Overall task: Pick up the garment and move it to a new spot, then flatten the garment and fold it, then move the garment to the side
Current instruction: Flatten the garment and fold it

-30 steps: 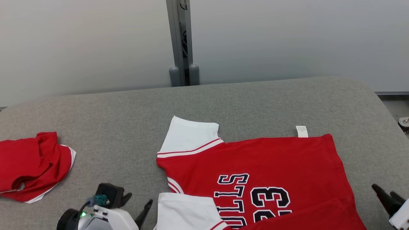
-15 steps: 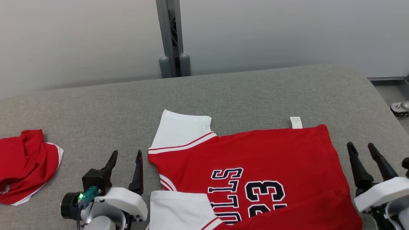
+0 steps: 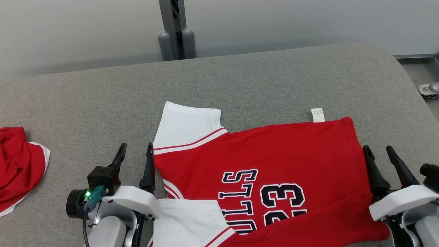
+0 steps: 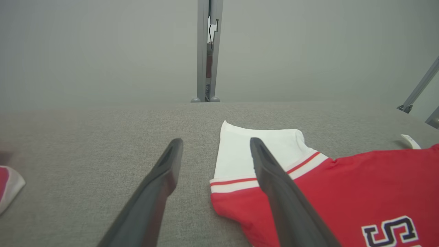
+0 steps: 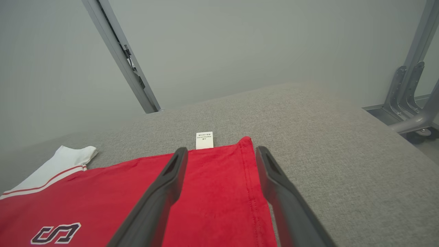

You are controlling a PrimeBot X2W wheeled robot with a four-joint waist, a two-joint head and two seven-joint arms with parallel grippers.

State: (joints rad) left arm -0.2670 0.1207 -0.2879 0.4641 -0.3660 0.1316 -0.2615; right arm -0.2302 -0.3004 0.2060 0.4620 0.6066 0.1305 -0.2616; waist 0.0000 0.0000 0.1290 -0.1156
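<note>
Nearest the robot, a white sleeve (image 3: 188, 223) of the garment (image 3: 274, 147) lies at the front edge of the grey padded worktop (image 3: 257, 79). A fold of red cloth beside it covers the lower part of the dark number 23. The garment is a red jersey with white sleeves and dark lettering. It is spread out on the centre and right of the worktop.

The left fingers (image 3: 149, 168) are spread apart and hold nothing. They point away from the robot just beside the jersey's left edge, at the shoulder seam. In the left wrist view the right-hand finger of this pair (image 4: 274, 178) crosses the striped cuff; whether it touches the cloth cannot be told.

The right fingers (image 3: 374, 171) are likewise parted and empty, at the jersey's right hem. In the right wrist view that hem runs between the two fingers (image 5: 161, 192).

Farther back, the second white sleeve (image 3: 185, 123) lies flat, and a small white label (image 3: 317, 115) juts from the far edge of the red cloth. A crumpled red cloth with white trim (image 3: 17, 164) sits well apart at the far left. Beyond the worktop a grey post (image 3: 171, 20) stands against a pale wall.
</note>
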